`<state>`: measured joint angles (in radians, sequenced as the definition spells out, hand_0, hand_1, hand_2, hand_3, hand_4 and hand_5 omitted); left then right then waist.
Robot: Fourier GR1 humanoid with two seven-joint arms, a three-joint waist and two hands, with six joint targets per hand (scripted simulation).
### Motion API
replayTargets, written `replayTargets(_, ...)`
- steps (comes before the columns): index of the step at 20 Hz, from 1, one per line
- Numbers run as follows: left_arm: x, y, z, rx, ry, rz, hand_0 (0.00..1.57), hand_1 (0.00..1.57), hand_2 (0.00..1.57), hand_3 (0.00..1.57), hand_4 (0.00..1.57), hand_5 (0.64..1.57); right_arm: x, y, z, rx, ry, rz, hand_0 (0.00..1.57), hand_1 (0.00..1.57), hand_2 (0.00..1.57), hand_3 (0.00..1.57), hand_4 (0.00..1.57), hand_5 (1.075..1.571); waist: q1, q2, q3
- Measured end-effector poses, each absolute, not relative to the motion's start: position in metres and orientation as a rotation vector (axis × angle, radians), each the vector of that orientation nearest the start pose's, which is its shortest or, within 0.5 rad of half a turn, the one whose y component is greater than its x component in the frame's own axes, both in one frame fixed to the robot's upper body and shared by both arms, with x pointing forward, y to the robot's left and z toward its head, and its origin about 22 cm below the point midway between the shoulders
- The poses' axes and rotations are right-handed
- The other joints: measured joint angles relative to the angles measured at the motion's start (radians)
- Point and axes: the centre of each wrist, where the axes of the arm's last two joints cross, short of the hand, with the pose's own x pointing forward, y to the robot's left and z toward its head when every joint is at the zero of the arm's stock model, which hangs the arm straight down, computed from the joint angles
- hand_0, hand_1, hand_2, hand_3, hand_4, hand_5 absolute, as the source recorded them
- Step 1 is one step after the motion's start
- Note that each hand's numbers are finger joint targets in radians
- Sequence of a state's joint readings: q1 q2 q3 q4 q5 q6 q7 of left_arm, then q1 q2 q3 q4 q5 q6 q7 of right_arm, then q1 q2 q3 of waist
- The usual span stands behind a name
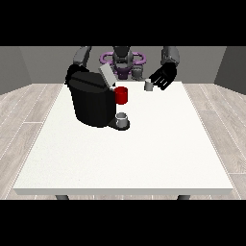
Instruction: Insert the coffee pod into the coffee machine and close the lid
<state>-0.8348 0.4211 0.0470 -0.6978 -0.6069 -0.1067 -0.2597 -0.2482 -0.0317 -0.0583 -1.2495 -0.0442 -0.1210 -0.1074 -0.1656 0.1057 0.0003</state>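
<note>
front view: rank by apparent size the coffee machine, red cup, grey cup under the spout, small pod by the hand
1. coffee machine
2. red cup
3. grey cup
4. pod, though it sits farther from the camera, so its place below the grey cup is unsure.

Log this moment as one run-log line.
pod: coffee pod on table, uninserted | hand at view's right: open, beside pod | coffee machine: lid up

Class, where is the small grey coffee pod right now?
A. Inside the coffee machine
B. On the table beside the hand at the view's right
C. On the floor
B: the coffee pod stands on the white table next to the hand at the view's right, apart from the coffee machine.
</note>
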Motion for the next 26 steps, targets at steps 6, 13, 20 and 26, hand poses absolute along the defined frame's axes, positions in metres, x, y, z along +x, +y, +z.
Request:
replayTargets(6,0.440,0.293,0.150,0.670,-1.613,-0.899,1.25,1.25,1.29,1.24,0.51,1.571,0.308,-0.209,0.002,-0.038,-1.638,-0.035,0.00,0.00,0.00,0.00,0.51,1.571,-0.052,0.029,-0.0002)
replayTargets(13,0.451,0.290,0.197,0.694,-1.643,-0.820,1.26,1.26,1.32,1.26,0.49,1.571,0.311,-0.200,0.020,-0.026,-1.665,-0.009,0.00,0.00,0.00,0.00,0.50,1.571,-0.114,0.062,-0.0003)
replayTargets(20,0.455,0.286,0.229,0.733,-1.691,-0.817,1.26,1.26,1.30,1.24,0.49,1.571,0.315,-0.200,0.030,-0.044,-1.711,0.001,0.00,0.00,0.00,0.00,0.48,1.571,-0.136,0.113,-0.0002)
replayTargets(26,0.458,0.275,0.233,0.738,-1.697,-0.834,1.29,1.29,1.32,1.22,0.50,1.571,0.320,-0.208,0.040,-0.060,-1.722,-0.016,0.00,0.00,0.00,0.00,0.52,1.571,-0.140,0.131,-0.0001)
